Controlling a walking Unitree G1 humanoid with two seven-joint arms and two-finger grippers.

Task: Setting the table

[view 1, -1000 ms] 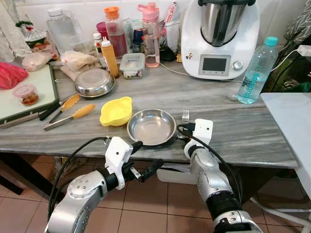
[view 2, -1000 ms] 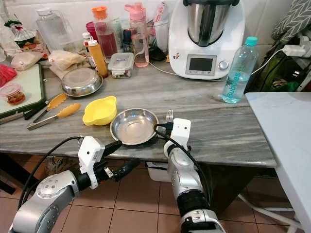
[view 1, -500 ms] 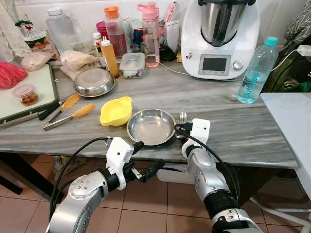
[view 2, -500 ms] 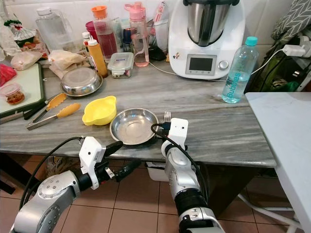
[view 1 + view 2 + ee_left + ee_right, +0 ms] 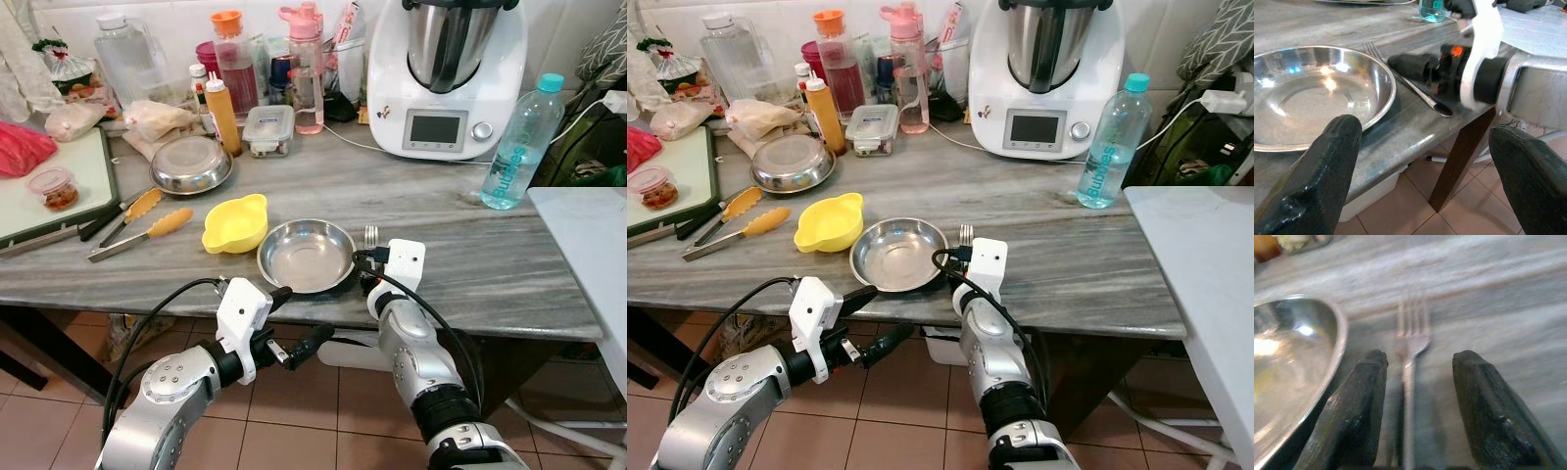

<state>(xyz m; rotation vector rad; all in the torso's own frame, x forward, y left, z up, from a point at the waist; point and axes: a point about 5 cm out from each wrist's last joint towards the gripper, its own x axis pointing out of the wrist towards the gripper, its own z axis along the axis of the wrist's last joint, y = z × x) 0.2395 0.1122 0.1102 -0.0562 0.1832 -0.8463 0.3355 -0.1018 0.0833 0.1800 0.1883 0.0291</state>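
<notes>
Grey marble countertop [image 5: 470,255] ran along a tiled wall, its back crowded with bottles and a white kitchen machine [image 5: 446,78], its near strip mostly bare. On that strip sat a shallow round stainless steel plate [image 5: 306,254], with a thin silver metal fork [image 5: 1409,362] lying flat just beside the plate's right rim, tines pointing toward the wall. A small yellow plastic bowl [image 5: 234,223] sat just left of the plate.

The right gripper [image 5: 1413,401] rested at the counter's front edge with its two black fingers spread, one on each side of the fork's handle and not pinching it. The left gripper [image 5: 294,318] hung just off the counter edge, in front of the plate, its fingers apart and holding nothing.

The fork looked light, stiff and slick, and it lay flush on the stone, so it would likely be awkward to lift; the narrow handle between the fingers seemed the sensible place to pinch. The plate's rim stood close on one side and the counter's edge close behind, while open marble stretched to the right toward a clear blue-capped water bottle [image 5: 517,143].
</notes>
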